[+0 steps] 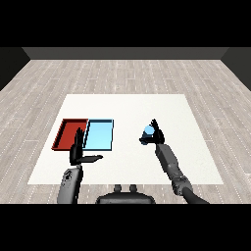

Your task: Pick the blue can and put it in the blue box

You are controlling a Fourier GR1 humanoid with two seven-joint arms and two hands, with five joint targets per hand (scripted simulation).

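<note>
Sitting between the open fingers and thumb of the right hand, the blue can was right of the light blue tray, well apart from it and still on the white table. It looked small, stiff, light and probably slick-sided, so a hold round its middle seemed wisest. The left hand stood open by the red tray, fingers straight, holding nothing.

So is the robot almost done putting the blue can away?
Not yet. The right robot hand is at the blue can but hasn't closed round it, so picking isn't done. The can sits right of the light blue tray, which holds nothing yet. Picking it up, carrying it over and setting it inside is left. The left robot hand is open.
</note>
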